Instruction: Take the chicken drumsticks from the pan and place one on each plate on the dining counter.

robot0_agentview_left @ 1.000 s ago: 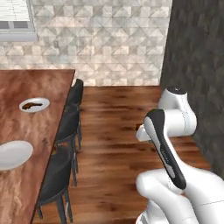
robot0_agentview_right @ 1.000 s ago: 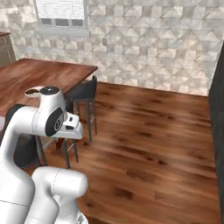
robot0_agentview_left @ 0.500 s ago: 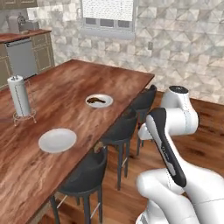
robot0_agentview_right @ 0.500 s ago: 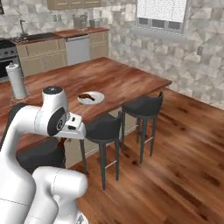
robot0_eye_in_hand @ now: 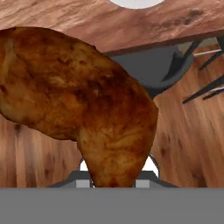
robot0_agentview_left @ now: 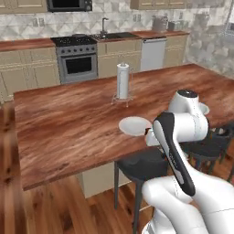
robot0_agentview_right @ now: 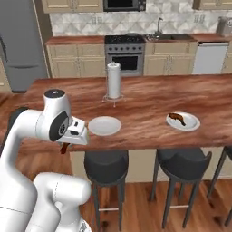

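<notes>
Second drumstick (robot0_eye_in_hand: pixel 78 109) gripped in the claw (robot0_agentview_right: pixel 66 146); the base has swung round to the table (robot0_agentview_right: pixel 149 104), bringing the empty plate (robot0_agentview_right: pixel 104 125) close for placing.

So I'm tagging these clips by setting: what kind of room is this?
A home kitchen, simulated. A stove with an oven stands against the back wall beside a sink faucet, and a wood-topped dining counter with bar stools fills the middle.
</notes>
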